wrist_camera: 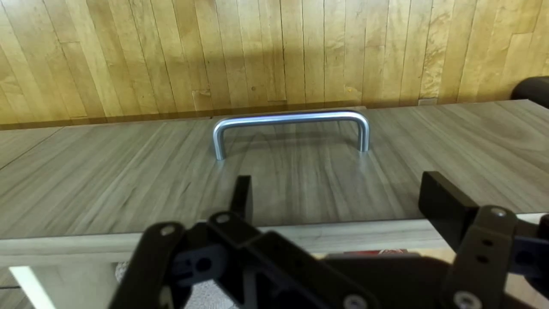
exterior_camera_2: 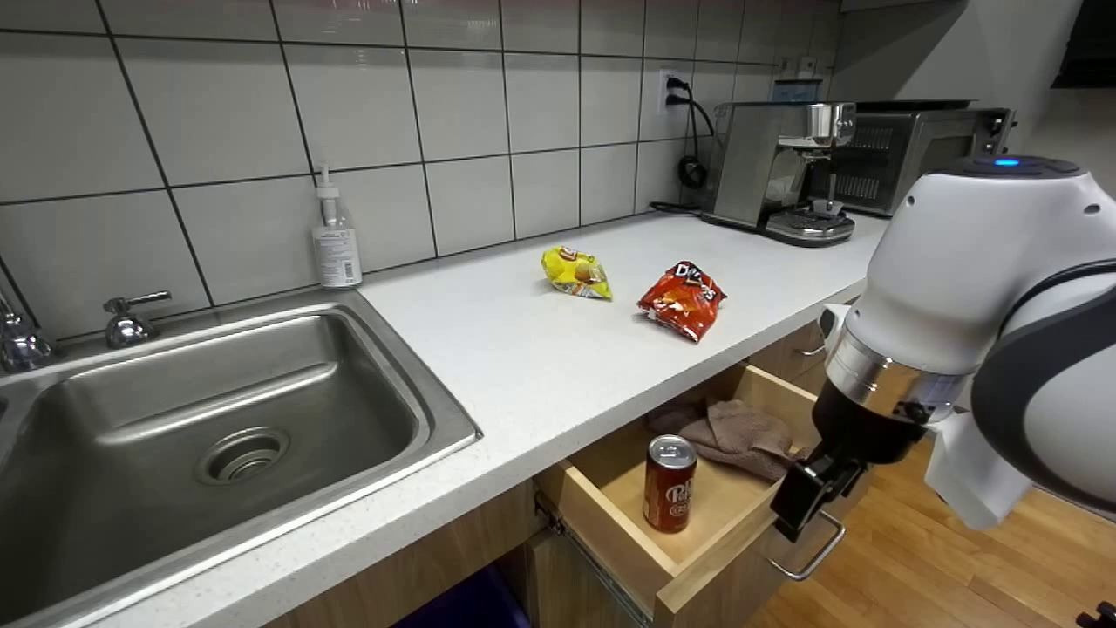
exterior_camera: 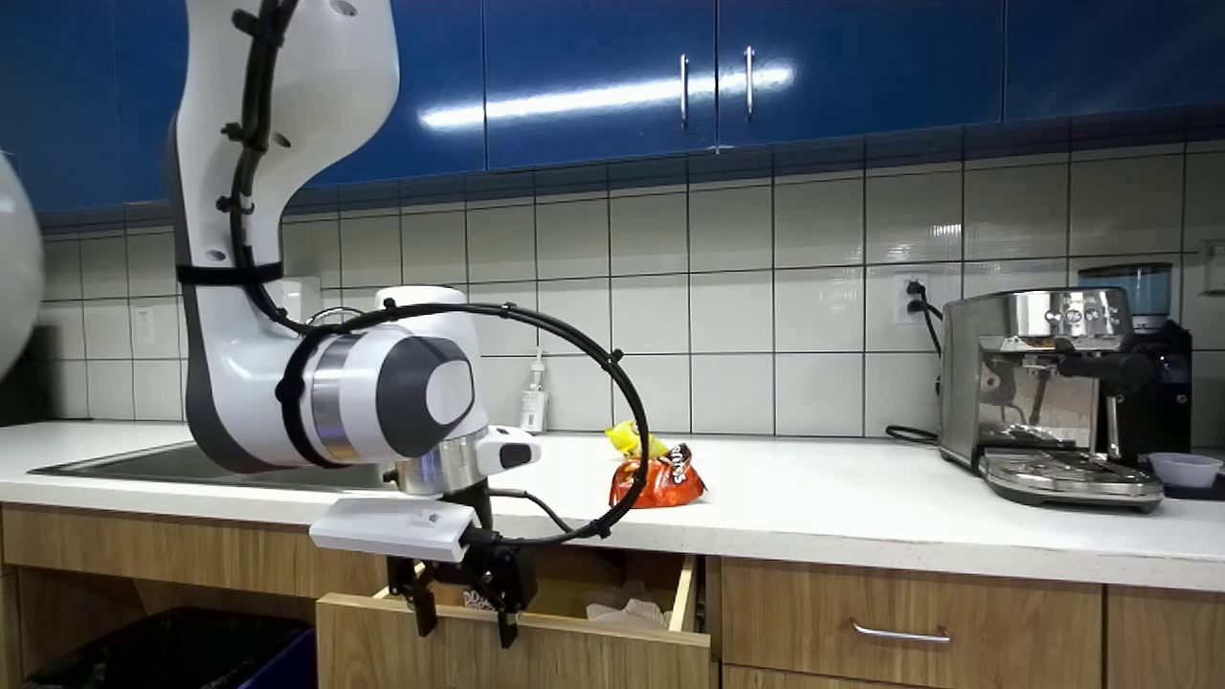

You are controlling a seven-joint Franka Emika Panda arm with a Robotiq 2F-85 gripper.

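Wrist view: fingers (wrist_camera: 448, 206) spread, holding nothing, near metal handle (wrist_camera: 291, 118); looks rigid, smooth, maybe slippery; best grasped at middle. Drawer (wrist_camera: 296, 189) probably glides easily.

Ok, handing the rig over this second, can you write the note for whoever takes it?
Tool: open, holding nothing, by the front edge of the drawer; contact unclear.
Things: red soda can upright in the drawer with a brown cloth; red chip bag and yellow chip bag on the counter.
Done: drawer is open, can stands inside.
Left: drawer not yet shut; tool not on the handle; both bags outside the drawer.
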